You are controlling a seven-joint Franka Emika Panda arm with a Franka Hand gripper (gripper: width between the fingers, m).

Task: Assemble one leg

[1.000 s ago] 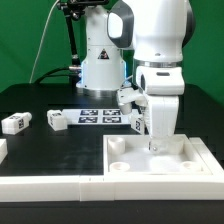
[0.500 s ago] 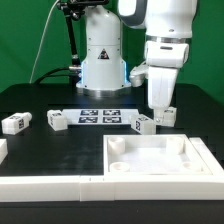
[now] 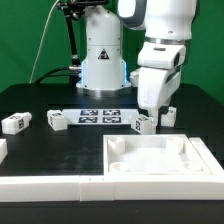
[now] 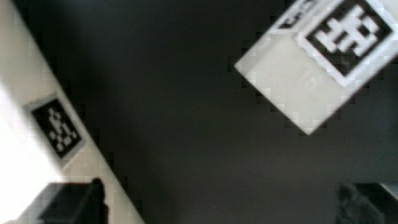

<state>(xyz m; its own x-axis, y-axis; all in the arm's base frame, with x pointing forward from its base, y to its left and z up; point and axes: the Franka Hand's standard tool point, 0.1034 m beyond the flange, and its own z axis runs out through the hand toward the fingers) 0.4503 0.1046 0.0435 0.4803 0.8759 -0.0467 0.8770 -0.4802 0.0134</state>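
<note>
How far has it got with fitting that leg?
Nothing looks fitted yet: the tray holds no leg. In hand, nothing: the gripper hovers open above two legs beside the marker board. Left: grasp one and probably fix it to the tray. Two more legs wait at the exterior view's left.

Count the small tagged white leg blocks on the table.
4. One leg at the exterior view's far left, another beside it, two more behind the tray, below the arm. The arm may hide others.

Bright, even exterior lighting; wrist view blurred.
</note>
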